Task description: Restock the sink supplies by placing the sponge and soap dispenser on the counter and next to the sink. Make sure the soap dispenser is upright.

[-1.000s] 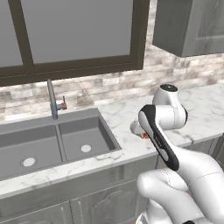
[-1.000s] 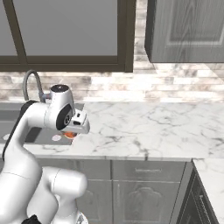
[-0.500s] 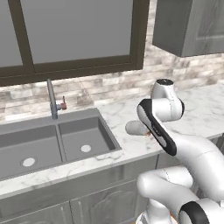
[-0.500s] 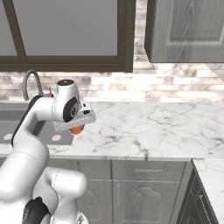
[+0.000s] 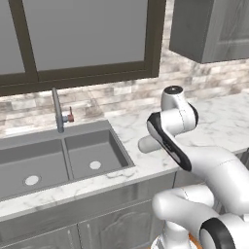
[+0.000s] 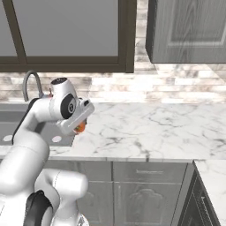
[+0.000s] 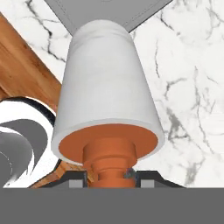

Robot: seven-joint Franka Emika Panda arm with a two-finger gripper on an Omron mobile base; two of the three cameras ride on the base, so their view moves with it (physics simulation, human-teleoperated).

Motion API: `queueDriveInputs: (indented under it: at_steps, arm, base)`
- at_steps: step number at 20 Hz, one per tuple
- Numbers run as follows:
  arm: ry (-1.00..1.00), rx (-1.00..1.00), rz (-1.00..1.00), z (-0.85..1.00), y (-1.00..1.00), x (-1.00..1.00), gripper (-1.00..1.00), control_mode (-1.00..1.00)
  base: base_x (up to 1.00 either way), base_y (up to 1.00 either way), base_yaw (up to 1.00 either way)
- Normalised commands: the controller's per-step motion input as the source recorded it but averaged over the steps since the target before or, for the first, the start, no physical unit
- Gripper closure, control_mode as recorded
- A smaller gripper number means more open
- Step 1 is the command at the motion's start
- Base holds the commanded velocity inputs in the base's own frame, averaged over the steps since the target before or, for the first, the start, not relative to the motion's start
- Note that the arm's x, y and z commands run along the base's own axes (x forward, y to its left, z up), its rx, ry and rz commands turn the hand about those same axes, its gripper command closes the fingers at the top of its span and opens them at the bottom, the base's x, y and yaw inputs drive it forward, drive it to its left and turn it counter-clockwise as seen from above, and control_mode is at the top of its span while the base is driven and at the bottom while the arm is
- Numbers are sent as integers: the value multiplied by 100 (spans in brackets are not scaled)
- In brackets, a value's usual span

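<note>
Gripper (image 7: pixel 112 175) clamped on soap dispenser (image 7: pixel 107 96) neck, seemingly above counter (image 7: pixel 183 87), beside sink (image 5: pixel 68 155)

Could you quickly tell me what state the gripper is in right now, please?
Gripper: shut on the orange neck of the white soap dispenser, carried above the counter.

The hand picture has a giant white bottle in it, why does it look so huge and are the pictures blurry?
Hand view: the soap bottle sits right against the camera, so it looms large, edges fairly sharp. Right base view: the same bottle shows as a small orange bit at the gripper, slightly soft. Left base view: even light, faint shadows in the sink.
</note>
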Motion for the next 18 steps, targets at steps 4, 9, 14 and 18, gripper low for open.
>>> queueDriveInputs:
  at_steps: [4, 9, 14, 18]
  arm:
    - [-10, -20, 48, 0, -3, 21, 100, -100]
    - [-12, -12, 53, -2, -12, 29, 100, -100]
    - [-5, -17, 42, 7, -4, 30, 100, -100]
    - [-1, -18, 33, 6, 0, 35, 100, -100]
  base:
    - [0, 0, 0]
    - [0, 0, 0]
    - [0, 0, 0]
    - [0, 0, 0]
